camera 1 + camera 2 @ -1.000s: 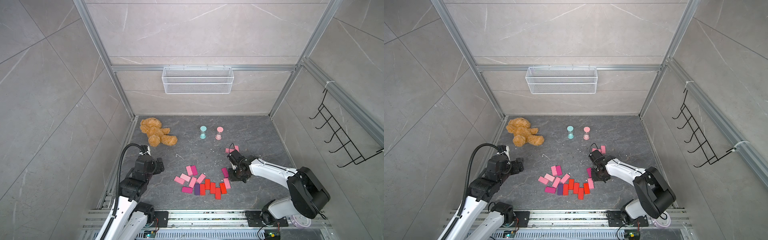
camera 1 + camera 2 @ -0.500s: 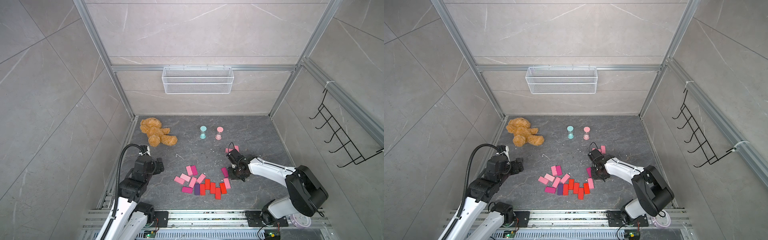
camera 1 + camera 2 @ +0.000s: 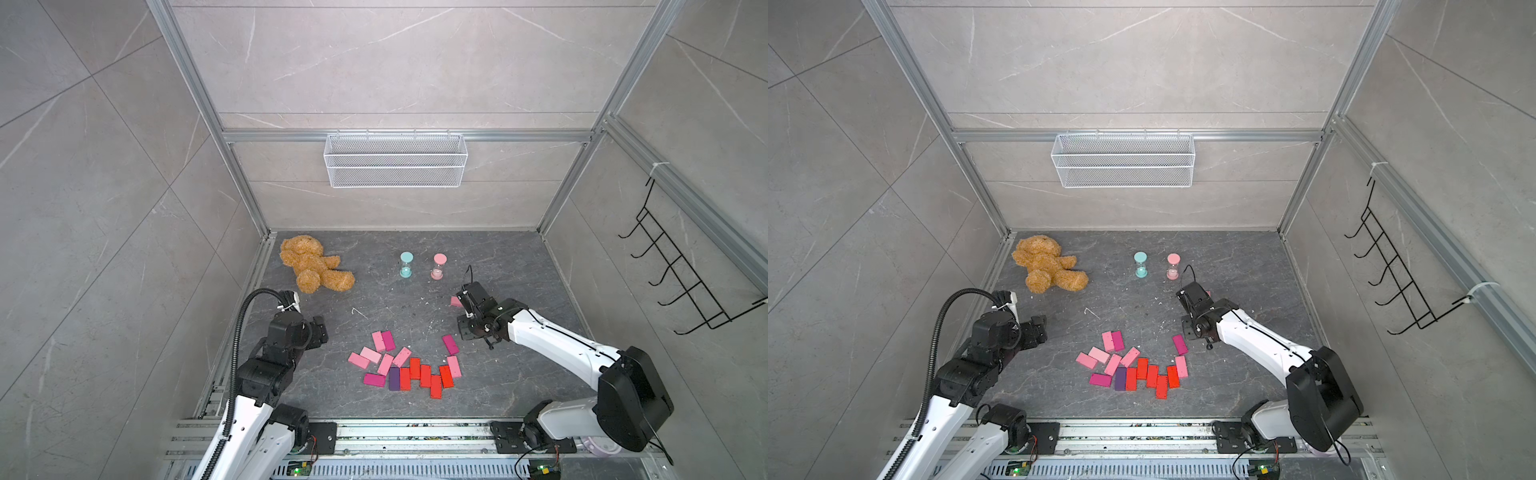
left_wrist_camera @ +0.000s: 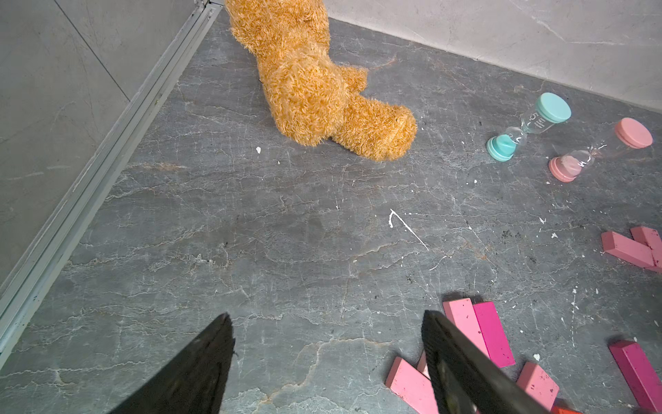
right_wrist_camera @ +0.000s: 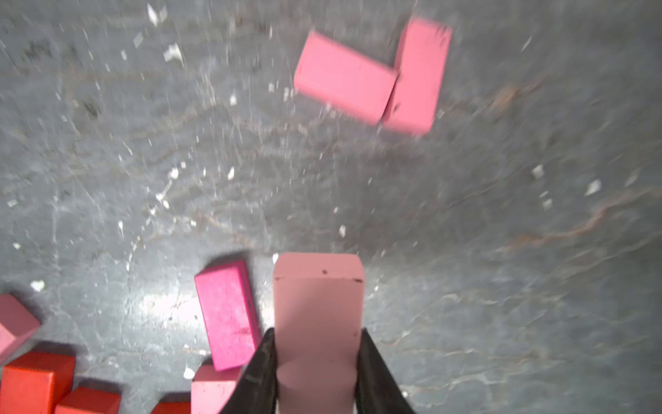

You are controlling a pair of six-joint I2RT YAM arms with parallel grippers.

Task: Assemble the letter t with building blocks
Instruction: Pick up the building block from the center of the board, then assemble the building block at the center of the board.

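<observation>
Right wrist view has the right pincer (image 5: 317, 335) clamped on a pale pink block (image 5: 318, 301), with a magenta block (image 5: 227, 315) just beside it and bare desk (image 5: 501, 251) on the other side. Most building blocks (image 3: 414, 368) lie bunched near the desk's front edge. At the left, the left pincer (image 4: 326, 319) hangs open over clear stone near the side rail (image 4: 107, 172). Farther off, two pink blocks (image 5: 344, 77) touch at a corner. Beyond them stand a teal timer (image 3: 406, 264) and a pink timer (image 3: 438, 266), well apart from a teddy bear (image 3: 311, 264) in the far left corner.

Gripped pink block (image 5: 318, 315) runs off the right wrist view
</observation>
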